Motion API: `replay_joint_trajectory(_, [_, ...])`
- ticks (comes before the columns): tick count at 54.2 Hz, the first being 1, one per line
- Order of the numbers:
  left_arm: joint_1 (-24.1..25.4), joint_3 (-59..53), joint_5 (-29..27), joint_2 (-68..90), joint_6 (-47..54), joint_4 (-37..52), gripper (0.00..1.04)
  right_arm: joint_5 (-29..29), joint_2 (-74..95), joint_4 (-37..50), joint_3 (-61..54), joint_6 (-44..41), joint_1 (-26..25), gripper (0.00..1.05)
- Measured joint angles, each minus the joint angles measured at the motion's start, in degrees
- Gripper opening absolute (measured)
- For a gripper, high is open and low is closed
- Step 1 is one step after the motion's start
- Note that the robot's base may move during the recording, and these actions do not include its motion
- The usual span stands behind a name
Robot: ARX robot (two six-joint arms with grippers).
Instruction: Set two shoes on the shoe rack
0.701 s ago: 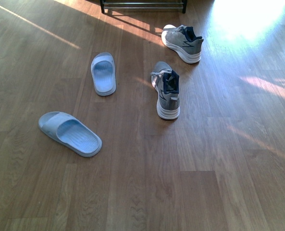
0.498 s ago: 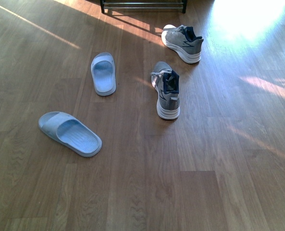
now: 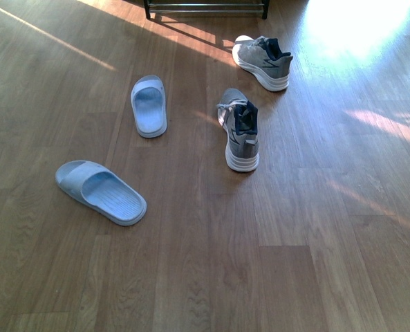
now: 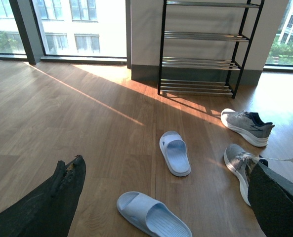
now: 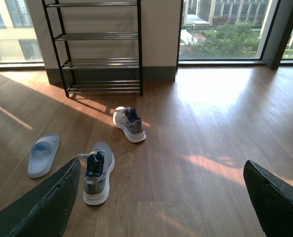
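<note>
Two grey sneakers lie on the wood floor: one (image 3: 240,129) in the middle, heel toward me, the other (image 3: 263,61) farther back near the shoe rack (image 3: 206,9). Two pale blue slides lie to the left, one (image 3: 149,105) mid-floor and one (image 3: 101,191) nearest me. The rack (image 4: 205,49) stands against the back wall, its tiers bare. My left gripper (image 4: 168,197) is open above the floor, with the near slide (image 4: 153,218) between its fingers in view. My right gripper (image 5: 168,197) is open over bare floor, the middle sneaker (image 5: 98,173) beside one finger.
Tall windows (image 5: 225,29) flank the wall behind the rack. Bright sun patches (image 3: 360,28) fall on the floor at the right. Neither arm shows in the front view.
</note>
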Motion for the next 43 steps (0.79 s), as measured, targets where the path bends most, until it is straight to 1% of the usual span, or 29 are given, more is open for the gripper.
replay_joint_trajectory(43, [0.00, 0.00, 0.00, 0.00, 0.00, 0.00, 0.95, 0.02, 0.00, 0.00, 0.00, 0.00, 0.00, 0.96])
